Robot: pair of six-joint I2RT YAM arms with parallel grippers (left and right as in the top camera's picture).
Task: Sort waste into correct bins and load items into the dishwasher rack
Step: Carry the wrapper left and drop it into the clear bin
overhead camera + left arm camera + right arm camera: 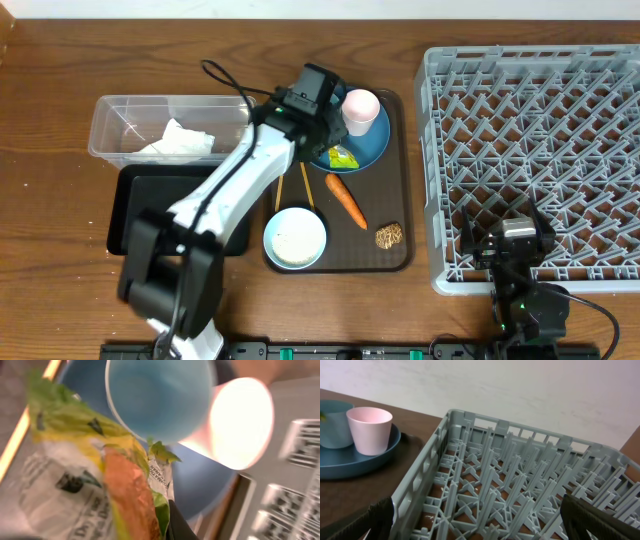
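Left gripper [330,142] is over the large round blue plate [375,140], upper centre of the overhead frame. Its jaws are together, pinched on the green-yellow snack wrapper [343,157]. In the left wrist view the wrapper [75,435] fills the lower left, bunched against the dark fingertip at the bottom edge.

The small light-blue cup [155,395] and small pale pink cup [360,105] stand upright side by side on the plate, just above the wrapper.

The plate sits at the top of the dark brown serving tray [400,180]. Below it on the tray:
- small orange carrot [346,200] at centre
- brown lumpy food piece [389,236] at lower right
- white-inside bowl [295,238] at lower left
- chopsticks [306,185] just above the bowl

Left of the tray are the clear plastic tub [110,130] – crumpled white napkin [180,142] inside – and, below it, the shallow black tray [140,200].

The dishwasher rack [540,150] fills the right side. Right gripper [515,245] sits at the rack's lower edge with jaws wide apart, holding nothing – both fingers [600,520] show at the bottom corners of its wrist view.
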